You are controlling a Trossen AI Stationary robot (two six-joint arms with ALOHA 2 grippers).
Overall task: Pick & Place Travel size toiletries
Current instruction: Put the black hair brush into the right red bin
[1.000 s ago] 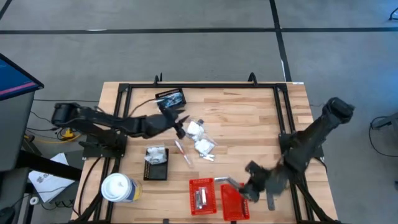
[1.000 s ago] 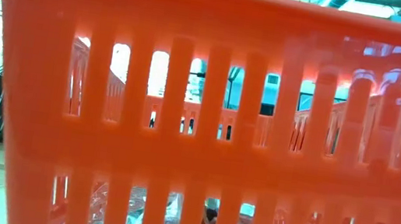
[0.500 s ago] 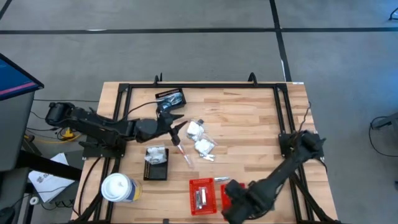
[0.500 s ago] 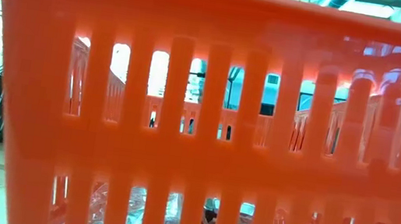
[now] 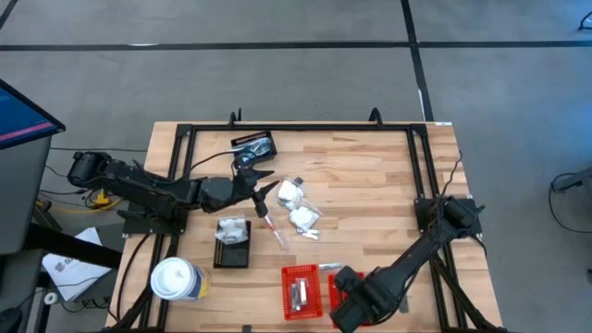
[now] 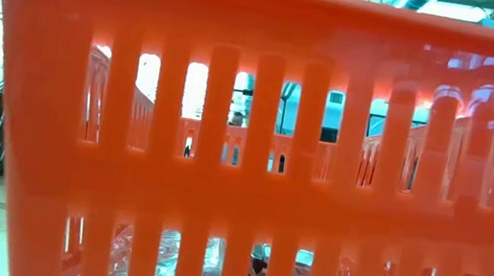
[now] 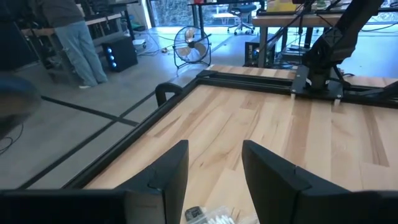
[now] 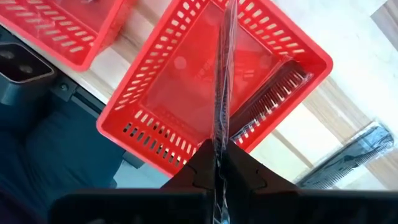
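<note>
My right gripper (image 5: 350, 302) (image 8: 216, 153) hangs over the right-hand red basket (image 5: 342, 285) (image 8: 186, 74) at the table's near edge, shut on a slim clear-wrapped dark stick (image 8: 224, 68). A dark comb-like piece (image 8: 268, 98) lies inside that basket. My left gripper (image 5: 267, 192) (image 7: 214, 149) is open above the table, just left of the white packets (image 5: 289, 191) (image 5: 303, 218). A thin pinkish tube (image 5: 274, 228) and a silvery item (image 5: 328, 267) lie flat on the wood. My right gripper pinches the dark stick by its near end (image 8: 217, 138) between both fingers. The stick runs straight out ahead of the fingertips, in line with them, seen edge-on. It is lifted clear above the red basket's inside.
A second red basket (image 5: 298, 291) holds a silvery piece, and a red basket wall (image 6: 251, 110) fills the low view. A black basket (image 5: 232, 243), a white lidded cup (image 5: 175, 279) and a second black basket stand on the left half. Another wrapped dark stick (image 8: 353, 155) lies beside the basket.
My right arm has swung toward the table's near edge and a little left, bringing its gripper from beside the silvery item to over the right red basket, then held still. My left gripper has stayed open by the white packets.
</note>
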